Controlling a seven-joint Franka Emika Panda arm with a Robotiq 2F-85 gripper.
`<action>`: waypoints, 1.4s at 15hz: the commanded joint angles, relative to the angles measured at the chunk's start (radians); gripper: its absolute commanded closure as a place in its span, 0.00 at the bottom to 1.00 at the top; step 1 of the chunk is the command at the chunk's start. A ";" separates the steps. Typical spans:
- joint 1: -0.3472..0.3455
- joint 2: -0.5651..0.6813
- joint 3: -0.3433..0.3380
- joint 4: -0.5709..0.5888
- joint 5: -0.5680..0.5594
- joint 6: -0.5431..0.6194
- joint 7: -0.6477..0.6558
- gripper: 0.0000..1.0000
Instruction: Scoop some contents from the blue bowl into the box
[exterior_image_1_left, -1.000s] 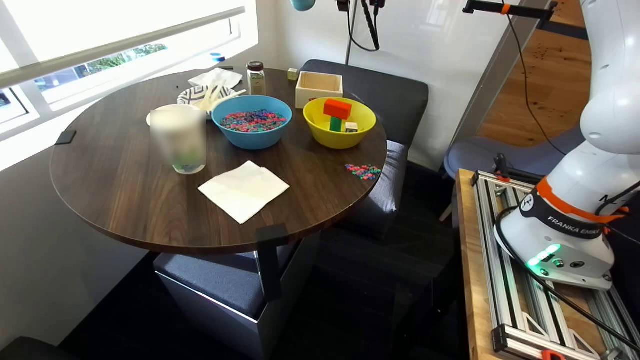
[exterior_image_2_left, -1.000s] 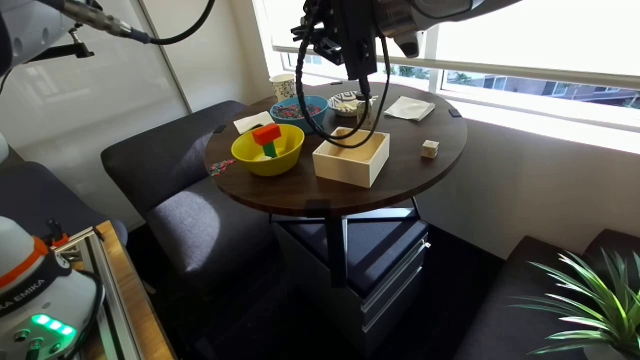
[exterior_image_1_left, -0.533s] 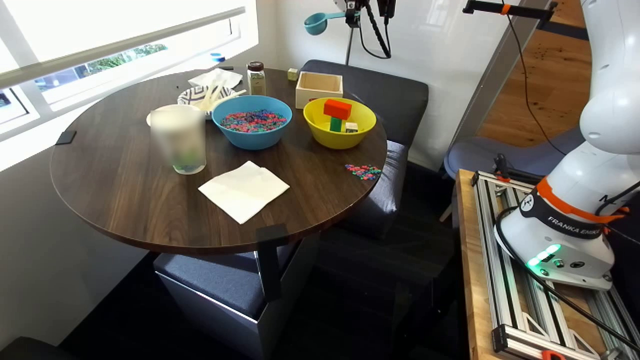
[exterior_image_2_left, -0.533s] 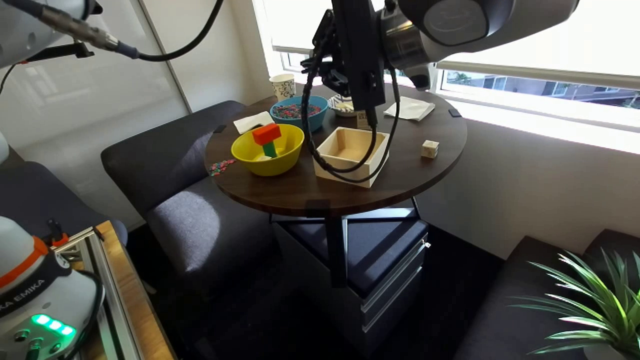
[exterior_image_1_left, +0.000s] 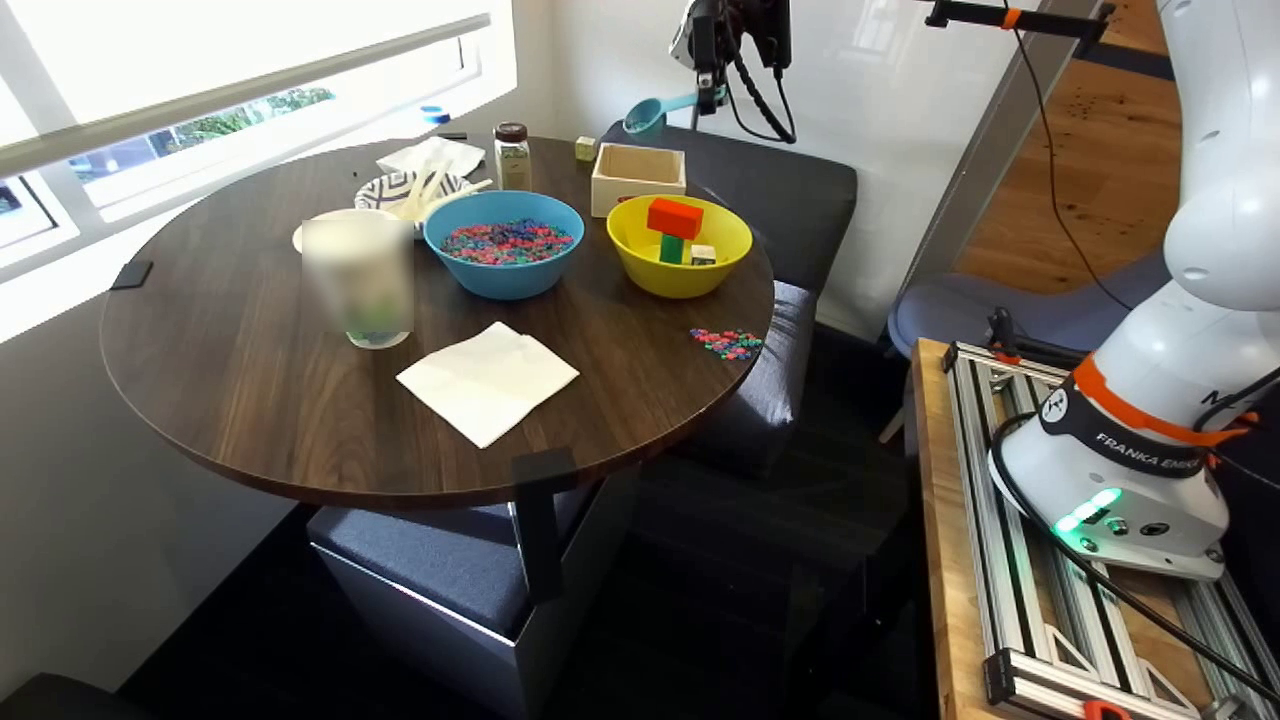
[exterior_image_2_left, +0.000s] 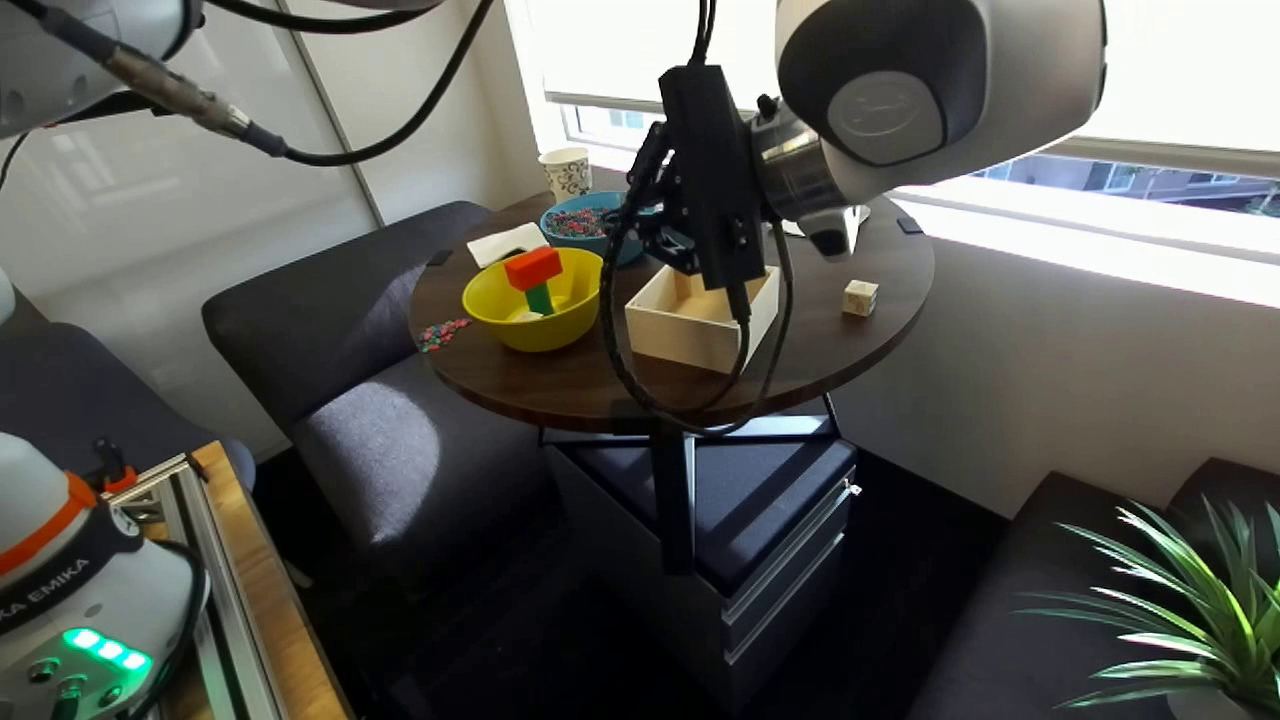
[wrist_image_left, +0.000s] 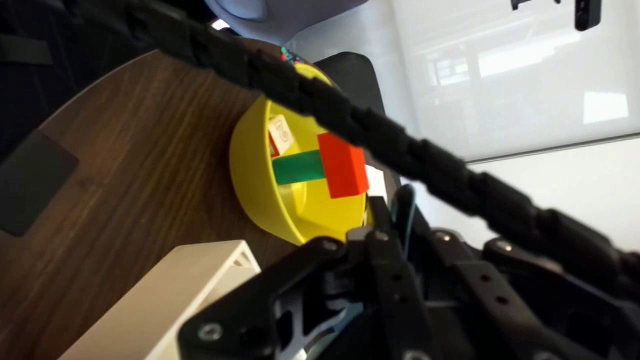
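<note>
The blue bowl stands on the round table and holds the contents, a heap of small pinkish and dark bits. In an exterior view the blue bowl is partly behind my gripper. The box, light wood and open-topped, shows in both exterior views; its wall is at the lower left of the wrist view. My gripper is shut on the handle of a blue scoop, above the table near the box. In the wrist view the handle is between the fingertips. I cannot tell what the scoop holds.
The yellow bowl with blocks stands beside the box and blue bowl. Loose bits lie near the table edge. A spice jar, a wooden cube, a blurred cup and a white napkin are on the table.
My gripper and the scoop have come down towards the table near the box, moving slightly right in an exterior view. The bowls and box have not moved.
</note>
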 joint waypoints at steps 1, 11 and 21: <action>0.057 -0.024 -0.023 -0.049 -0.073 0.094 0.028 0.98; 0.199 -0.079 -0.069 -0.015 -0.334 0.184 0.204 0.98; 0.353 -0.219 -0.077 -0.082 -0.773 0.212 0.229 0.98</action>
